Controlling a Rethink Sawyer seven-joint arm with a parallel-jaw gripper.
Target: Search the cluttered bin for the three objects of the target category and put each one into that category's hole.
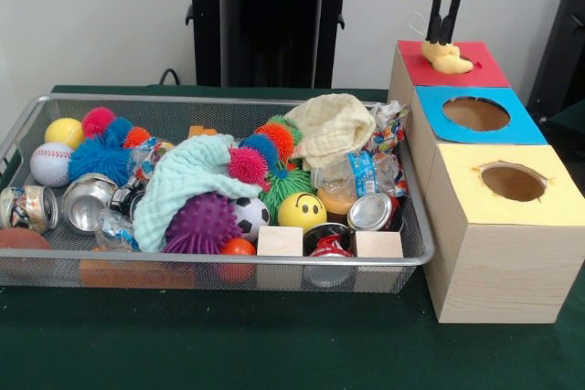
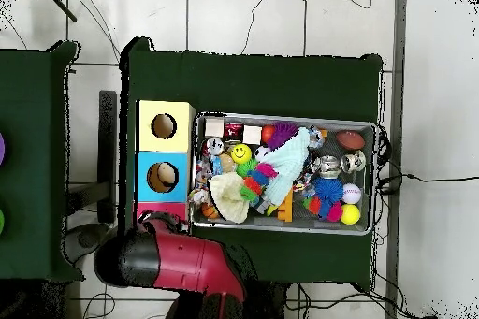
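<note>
The silver wire-mesh bin (image 1: 228, 99) is full of clutter: spiky balls, a baseball (image 1: 51, 163), a smiley ball (image 1: 301, 211), crushed cans (image 1: 88, 202), wooden blocks (image 1: 280, 242), and a teal cloth (image 1: 187, 185) and a cream cloth (image 1: 334, 125). It also shows in the overhead view (image 2: 281, 116). Beside it stand three wooden boxes with holes, topped red (image 1: 484, 66), blue (image 1: 475, 114) and yellow (image 1: 514, 183). My gripper (image 1: 444, 41) hangs over the red box, fingers close together on a pale yellow soft lump (image 1: 450, 61) that rests at the red hole. In the overhead view my red arm (image 2: 178, 259) hides the gripper.
The black pedestal (image 1: 270, 20) stands behind the bin. The boxes sit in a row tight against the bin's side, on the green tabletop (image 1: 274, 344). In the overhead view a second green table (image 2: 33, 161) lies off to the left.
</note>
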